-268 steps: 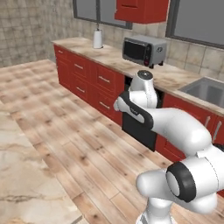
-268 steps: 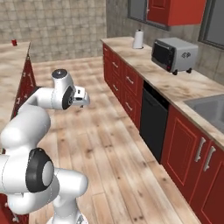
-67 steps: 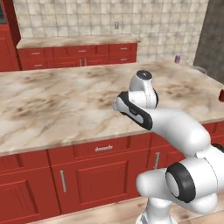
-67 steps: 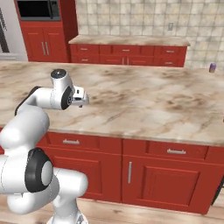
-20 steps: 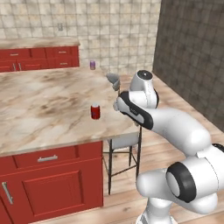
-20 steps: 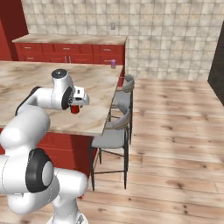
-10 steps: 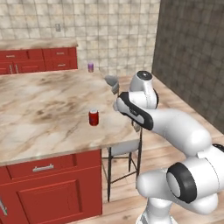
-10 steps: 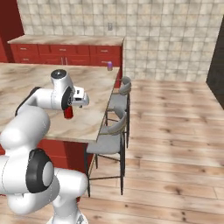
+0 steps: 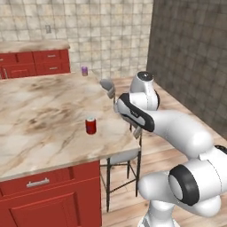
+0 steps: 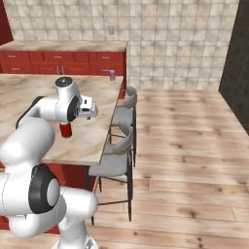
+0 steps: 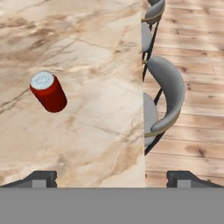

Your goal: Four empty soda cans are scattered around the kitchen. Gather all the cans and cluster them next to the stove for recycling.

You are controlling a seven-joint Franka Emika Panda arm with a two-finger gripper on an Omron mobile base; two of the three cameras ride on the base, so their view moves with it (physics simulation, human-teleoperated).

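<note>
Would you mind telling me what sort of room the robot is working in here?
Most likely a home kitchen: a marbled island counter with grey stools along its edge, red cabinets against a tan tiled wall, and soda cans, one red can and one purple can, standing on the counter.

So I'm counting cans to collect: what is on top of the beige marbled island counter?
A red soda can stands upright near the stool-side edge of the marbled island counter, and a purple can sits at its far corner. The arm hides part of the counter.
</note>
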